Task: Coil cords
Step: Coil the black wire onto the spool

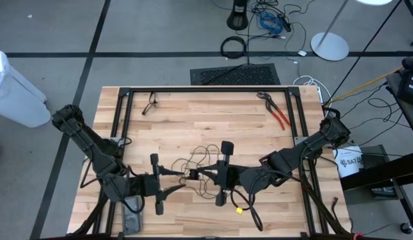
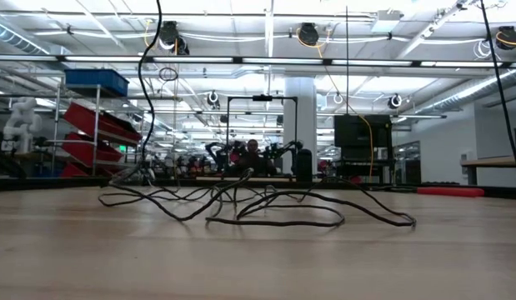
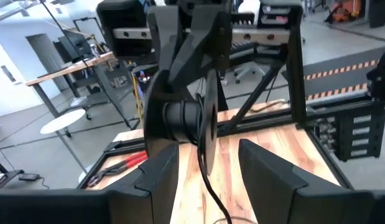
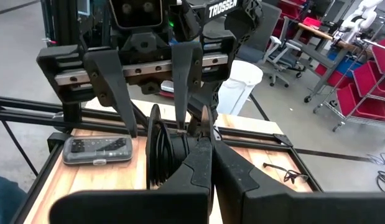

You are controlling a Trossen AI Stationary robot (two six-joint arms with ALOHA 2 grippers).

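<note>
The thin black cord (image 1: 203, 155) lies in loose loops (image 2: 274, 218) on the middle of the table, and one strand (image 2: 146, 100) rises out of the low view. Part of it is wound on a small black reel (image 4: 158, 149), held above the table's near middle. My right gripper (image 1: 196, 175) reaches in from the right and is shut on the reel. My left gripper (image 1: 181, 181) faces it from the left, open, its fingertips (image 3: 170, 158) just short of the reel (image 3: 186, 118). A strand (image 3: 209, 186) hangs down between the left fingers. My right gripper (image 4: 208, 146) pinches the reel between its two shut fingers at the thin disc (image 4: 203, 124) on the reel's side; the fingers cover the exact spot. They come in nearly level from the table's right. The reel is lifted clear, and cord trails slack from it down to the table.
Red-handled pliers (image 1: 276, 112) lie at the far right and a small black item (image 1: 149, 105) at the far left. A grey case (image 4: 96, 149) sits near the left arm's base. Black frame rails (image 1: 206, 90) border the table. A yellow tag (image 1: 238, 210) lies near the front.
</note>
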